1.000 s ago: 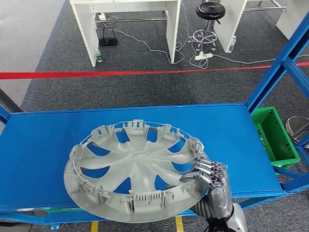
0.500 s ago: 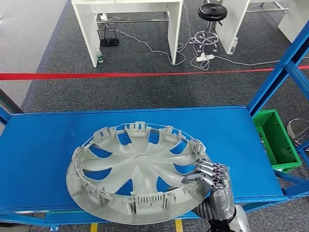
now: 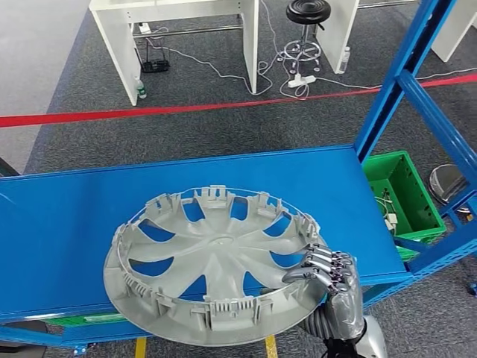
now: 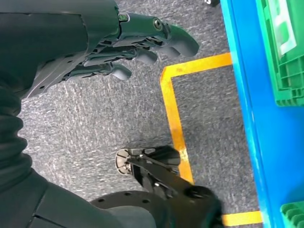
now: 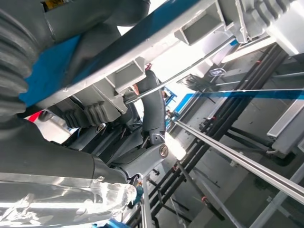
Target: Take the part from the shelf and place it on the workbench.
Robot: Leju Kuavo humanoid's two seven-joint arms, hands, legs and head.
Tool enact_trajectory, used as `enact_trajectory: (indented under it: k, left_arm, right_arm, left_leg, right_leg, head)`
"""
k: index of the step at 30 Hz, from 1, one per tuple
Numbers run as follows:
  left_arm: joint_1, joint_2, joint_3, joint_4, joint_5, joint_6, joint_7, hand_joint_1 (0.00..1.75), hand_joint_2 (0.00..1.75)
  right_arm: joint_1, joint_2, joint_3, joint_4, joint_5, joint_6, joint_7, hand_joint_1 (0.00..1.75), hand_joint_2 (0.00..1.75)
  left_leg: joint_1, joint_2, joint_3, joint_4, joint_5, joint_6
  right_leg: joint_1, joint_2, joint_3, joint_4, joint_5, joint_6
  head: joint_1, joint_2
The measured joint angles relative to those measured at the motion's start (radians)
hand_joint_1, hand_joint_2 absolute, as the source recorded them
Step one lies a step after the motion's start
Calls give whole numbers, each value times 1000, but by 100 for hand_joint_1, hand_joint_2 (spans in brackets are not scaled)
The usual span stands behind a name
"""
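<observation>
While the right hand (image 3: 332, 280) grips its rim, grey spoked wheel cover (image 3: 216, 262), ribbed underside up, left hand (image 4: 107, 47) loosely spread

The head view is evenly lit and sharp, with only soft shadows under the wheel cover (image 3: 216, 265). The left wrist view is dimmer, its hand (image 4: 107, 52) dark. The right wrist view is backlit, with blown-out white glare between dark shapes.
</observation>
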Motion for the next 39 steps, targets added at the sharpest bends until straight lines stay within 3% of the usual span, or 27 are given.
enact_trajectory:
  k: [2,4,6,8,10,11,12,13,14,15,17,19,21,22,23,25,26,27,28,29,31,33,34,36,37,38,39]
  left_arm:
    - [-1,0,0,0,-3,-2,-2,0,175]
    - [-2,0,0,0,-7,-3,-2,0,175]
    - [-4,-2,0,0,-13,-5,-2,0,175]
    - [-6,-3,0,0,-21,-8,-4,0,175]
    - [-6,-3,0,0,-29,-7,-9,0,175]
    - [-7,-3,0,0,-33,-1,-12,0,175]
    - [-8,-3,0,0,-36,8,-14,0,175]
    - [-9,-3,0,2,-39,20,-16,0,175]
    - [-10,-3,0,5,-41,32,-17,0,175]
    - [-11,-3,0,8,-44,41,-17,0,175]
    - [-12,-3,0,13,-49,50,-18,0,175]
    - [-13,-3,0,14,-52,51,-18,0,175]
    - [-14,-2,0,15,-55,51,-18,0,175]
    - [-14,-2,0,15,-57,51,-18,0,175]
    - [-14,-2,0,16,-59,50,-18,0,175]
    - [-14,-2,0,16,-63,45,-18,0,175]
    - [-14,-1,0,16,-64,42,-18,0,175]
    - [-14,-1,0,16,-66,41,-18,0,175]
    - [-15,-1,0,16,-67,41,-18,0,175]
    - [-15,-1,0,17,-69,42,-18,0,175]
    - [-15,-1,0,17,-79,38,-20,0,175]
    - [-15,-1,0,16,-90,22,-23,0,175]
    - [-15,0,-1,16,-93,14,-24,0,175]
    - [-15,-1,-1,15,-96,4,-24,0,175]
    - [-15,-2,-1,14,-97,2,-25,0,175]
    - [-15,-2,-1,13,-98,0,-25,0,175]
    - [-15,-2,-1,12,-98,0,-25,0,175]
  right_arm:
    - [2,0,-2,-3,4,-2,0,175,175]
    - [5,-1,-6,-7,6,-4,-1,175,175]
    - [11,-1,-11,-10,7,-4,-2,175,175]
    - [15,-1,-16,-14,9,-4,-3,175,175]
    - [21,-1,-23,-16,14,-4,-6,175,175]
    - [28,-1,-27,-18,16,-4,-8,175,175]
    - [36,-1,-33,-21,18,-4,-9,175,175]
    - [44,-2,-39,-25,20,-4,-10,175,175]
    - [51,-3,-46,-28,21,-4,-10,175,175]
    - [56,-3,-51,-32,22,-4,-11,175,175]
    - [62,-4,-59,-38,22,-4,-15,175,175]
    - [66,-4,-65,-44,20,-5,-19,175,175]
    - [71,-4,-71,-49,18,-6,-21,175,175]
    - [73,-4,-72,-50,18,-6,-22,175,175]
    - [74,-4,-74,-51,19,-6,-23,175,175]
    - [77,-5,-76,-53,21,-6,-23,175,175]
    - [79,-5,-77,-53,22,-6,-23,175,175]
    - [81,-5,-79,-54,23,-6,-23,175,175]
    - [83,-5,-81,-54,24,-6,-23,175,175]
    - [85,-5,-82,-54,24,-6,-23,175,175]
    - [88,-5,-85,-56,26,-6,-23,175,175]
    - [93,-5,-90,-59,30,-6,-21,175,175]
    - [96,-5,-93,-62,32,-6,-21,175,175]
    - [103,-5,-99,-65,34,-6,-19,175,175]
    - [105,-5,-102,-65,34,-6,-19,175,175]
    - [107,-5,-104,-66,34,-7,-19,175,175]
    - [108,-5,-106,-66,34,-7,-19,175,175]
  left_leg:
    - [-4,-20,67,-112,26,6]
    - [-8,-23,76,-139,34,7]
    - [-7,-11,67,-145,49,18]
    - [-2,5,50,-150,69,30]
    - [-3,20,30,-150,86,36]
    - [-3,28,19,-149,94,36]
    - [-3,37,9,-148,102,35]
    - [-3,46,-2,-148,110,34]
    - [-3,55,-10,-147,117,32]
    - [-4,63,-17,-145,123,28]
    - [-7,78,-25,-142,134,19]
    - [-9,93,-26,-140,144,9]
    - [-6,94,-28,-138,143,-4]
    - [-5,81,-34,-125,122,-11]
    - [-4,62,-45,-94,85,-17]
    - [-4,29,-81,27,-15,-22]
    - [-4,24,-97,91,-50,-22]
    - [-4,22,-101,133,-63,-20]
    - [-4,21,-89,140,-54,-18]
    - [-3,18,-60,109,-28,-15]
    - [-3,-17,36,-31,18,-5]
    - [-2,-56,105,-145,26,3]
    - [-3,-63,114,-167,23,7]
    - [-3,-42,102,-170,37,19]
    - [-3,-30,93,-171,47,27]
    - [-1,-16,83,-172,58,35]
    - [-2,-2,72,-172,67,40]
  right_leg:
    - [0,11,-10,-1,17,8]
    - [-2,20,-13,-8,34,20]
    - [-4,21,-21,-11,37,33]
    - [-4,-1,-45,42,-24,44]
    - [-4,-24,-77,166,-122,54]
    - [-5,-27,-86,226,-150,58]
    - [-5,-28,-82,261,-154,60]
    - [-5,-30,-59,260,-139,62]
    - [-5,-35,-18,220,-113,62]
    - [-4,-49,37,149,-96,63]
    - [2,-78,135,10,-96,58]
    - [9,-81,156,-39,-107,43]
    - [8,-64,137,-40,-94,22]
    - [6,-57,130,-41,-85,12]
    - [4,-50,122,-42,-74,3]
    - [4,-32,97,-41,-51,-5]
    - [4,-22,82,-40,-39,-5]
    - [4,-12,67,-39,-27,-4]
    - [4,-2,53,-39,-17,-2]
    - [4,9,41,-38,-7,0]
    - [3,30,20,-37,14,6]
    - [3,49,6,-38,35,16]
    - [2,57,1,-41,46,22]
    - [1,67,-7,-48,62,35]
    - [2,54,-18,-40,49,41]
    - [3,33,-32,-14,18,46]
    - [3,5,-49,36,-30,50]
  head:
    - [0,0]
    - [0,0]
    - [-1,0]
    - [4,0]
    - [7,0]
    - [7,0]
    - [7,0]
    - [7,0]
    - [7,0]
    - [7,0]
    - [6,0]
    - [6,0]
    - [7,0]
    - [6,0]
    - [4,0]
    - [1,0]
    - [1,0]
    - [1,0]
    - [1,0]
    - [1,0]
    - [1,0]
    - [1,0]
    - [1,0]
    - [0,0]
    - [2,0]
    - [5,0]
    - [7,0]
